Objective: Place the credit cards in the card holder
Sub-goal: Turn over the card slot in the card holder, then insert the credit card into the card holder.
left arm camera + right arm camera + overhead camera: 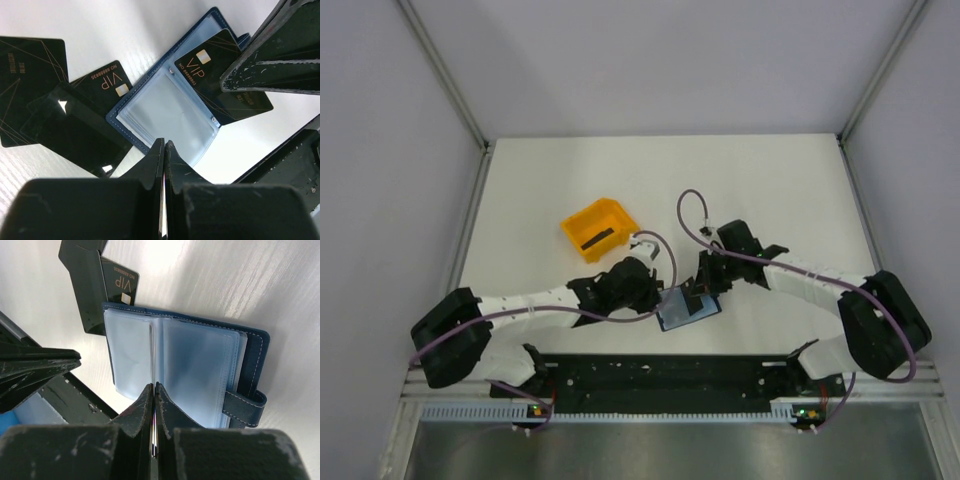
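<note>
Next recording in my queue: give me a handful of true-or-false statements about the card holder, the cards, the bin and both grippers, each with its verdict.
1. The card holder lies open with its clear sleeves facing up. True.
2. The orange bin touches the card holder. False: they are apart. The bin stands farther from the arm bases, on the left arm's side.
3. A black credit card is printed with "VIP". True.
4. The right gripper is spread wide open. False: its fingers are pressed together, apparently pinching that credit card edge-on.
5. The left gripper has its fingers closed together at the card holder's edge. True.
</note>
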You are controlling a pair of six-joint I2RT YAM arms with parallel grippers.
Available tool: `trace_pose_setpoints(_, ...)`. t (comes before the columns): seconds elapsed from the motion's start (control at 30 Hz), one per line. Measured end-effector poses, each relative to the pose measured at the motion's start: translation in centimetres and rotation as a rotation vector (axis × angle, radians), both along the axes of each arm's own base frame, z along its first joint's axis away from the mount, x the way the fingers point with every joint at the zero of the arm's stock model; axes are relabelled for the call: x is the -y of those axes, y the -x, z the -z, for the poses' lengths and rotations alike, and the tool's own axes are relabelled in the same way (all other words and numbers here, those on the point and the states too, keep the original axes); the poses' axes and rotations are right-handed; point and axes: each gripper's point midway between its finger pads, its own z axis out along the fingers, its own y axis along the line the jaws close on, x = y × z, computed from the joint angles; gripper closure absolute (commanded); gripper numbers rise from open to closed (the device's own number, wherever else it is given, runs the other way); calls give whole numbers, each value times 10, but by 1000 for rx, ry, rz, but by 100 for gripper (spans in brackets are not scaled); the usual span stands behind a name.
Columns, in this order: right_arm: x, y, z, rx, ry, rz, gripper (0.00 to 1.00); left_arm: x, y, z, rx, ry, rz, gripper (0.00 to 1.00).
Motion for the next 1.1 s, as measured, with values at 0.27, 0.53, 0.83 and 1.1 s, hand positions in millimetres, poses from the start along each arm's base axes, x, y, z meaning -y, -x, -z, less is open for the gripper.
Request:
trace_pose_setpoints(0.27,0,6,9,-39,8,-21,100,-12,13,29,-67,-25,-18,100)
trace_pose_setpoints(0.53,-2,10,13,-62,2,-40,100,-17,17,52,-114,-66,-33,100)
trace_pose_setpoints(0.83,-7,10,12,-64,-32,-56,100,-4,12,54,-109,-30,-32,100)
trace_pose_setpoints(1.1,-8,11,15,-78,-59,-51,100,-1,9,54,-105,-31,-31,100)
